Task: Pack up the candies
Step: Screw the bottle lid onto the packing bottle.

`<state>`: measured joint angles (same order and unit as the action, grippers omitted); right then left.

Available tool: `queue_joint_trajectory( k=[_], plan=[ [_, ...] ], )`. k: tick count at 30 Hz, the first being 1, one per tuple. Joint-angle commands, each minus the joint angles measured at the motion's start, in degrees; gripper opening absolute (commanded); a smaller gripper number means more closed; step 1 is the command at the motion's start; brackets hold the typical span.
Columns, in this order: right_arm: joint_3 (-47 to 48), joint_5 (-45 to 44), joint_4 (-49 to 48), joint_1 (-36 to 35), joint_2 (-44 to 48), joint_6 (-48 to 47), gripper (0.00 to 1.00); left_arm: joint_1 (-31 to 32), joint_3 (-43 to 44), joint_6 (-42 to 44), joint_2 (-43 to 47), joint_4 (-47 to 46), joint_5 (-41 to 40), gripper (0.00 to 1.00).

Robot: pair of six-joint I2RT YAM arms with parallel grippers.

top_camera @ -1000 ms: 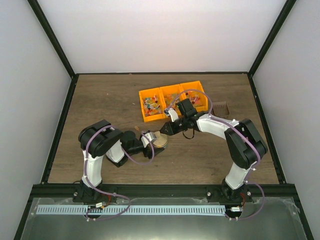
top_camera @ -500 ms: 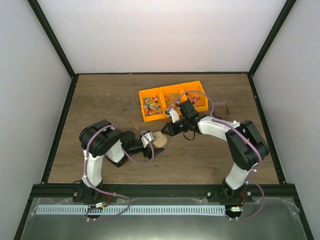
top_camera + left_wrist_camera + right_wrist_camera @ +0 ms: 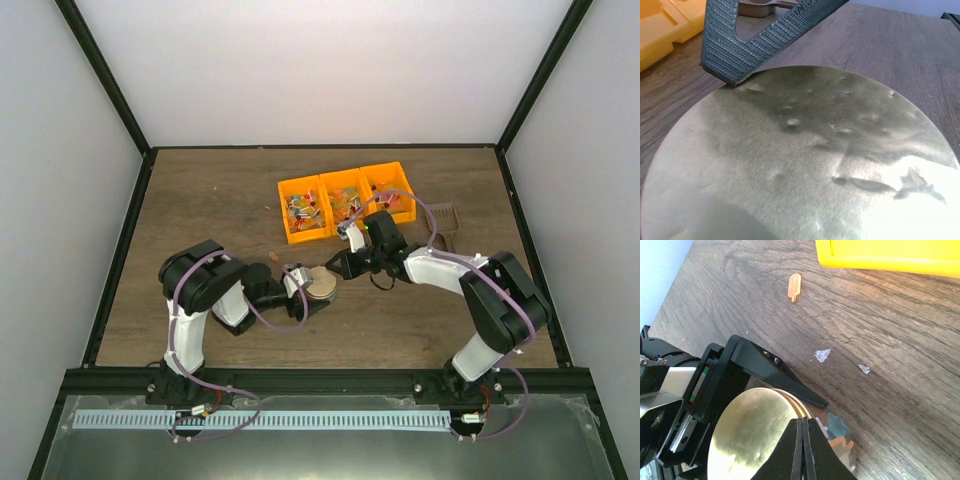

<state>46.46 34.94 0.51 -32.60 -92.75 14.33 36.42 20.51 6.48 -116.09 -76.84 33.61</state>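
Candies lie in three orange bins (image 3: 345,203) at the back of the table. More candies (image 3: 841,432) show through a clear jar with a gold lid (image 3: 320,284). A single orange candy (image 3: 794,286) lies loose on the wood. My left gripper (image 3: 312,290) reaches in from the left and clasps the jar; one black finger (image 3: 775,372) runs along its side. The lid (image 3: 800,160) fills the left wrist view and hides the left fingers. My right gripper (image 3: 803,422) is shut, nothing between its pads, its tips (image 3: 732,60) resting at the lid's rim.
A brown scoop (image 3: 447,215) sits right of the bins. Two small wrapper scraps (image 3: 822,355) lie on the wood between jar and bins. A yellow bin wall (image 3: 890,252) is close beyond the jar. Black frame rails edge the table.
The right gripper's fingers have closed fully together. Its wrist has shifted a little right and toward the near edge, tips still at the lid. The left arm and jar have stayed put.
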Motion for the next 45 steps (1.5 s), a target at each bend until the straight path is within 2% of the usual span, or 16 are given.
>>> queue_joint_trajectory(
  k=[1, 15, 24, 34, 40, 43, 45],
  plan=[
    [-5.6, 5.7, 5.3, -4.6, 1.4, 2.9, 0.01, -0.4, 0.1, -3.1, -1.4, 4.0, -4.0, 0.83],
    [-17.6, 5.2, 0.9, -9.1, 9.7, 10.6, 0.01, -0.4, 0.8, -2.2, -1.7, 6.5, -5.8, 0.83],
    [-21.0, 4.7, -0.7, -12.0, 14.6, 15.4, 0.01, -0.4, 1.0, -1.6, -1.6, 6.8, -5.8, 0.83],
    [-17.7, 1.2, 3.6, -11.8, 16.6, 13.8, 0.01, -0.2, 1.0, 1.3, -0.7, 9.3, -4.8, 0.83],
    [-11.6, -1.2, 8.1, -7.1, 17.2, 10.8, 0.01, -0.2, 0.9, 1.7, -0.6, 9.8, -4.1, 0.83],
    [-8.0, -3.0, 8.7, -4.8, 16.2, 9.0, 0.23, -0.2, 1.1, 2.0, -0.7, 10.2, -3.5, 0.84],
    [-5.2, -3.5, 9.3, -4.4, 13.6, 7.3, 0.28, -0.2, 1.1, 1.9, -0.8, 10.2, -3.1, 0.84]
  ],
)
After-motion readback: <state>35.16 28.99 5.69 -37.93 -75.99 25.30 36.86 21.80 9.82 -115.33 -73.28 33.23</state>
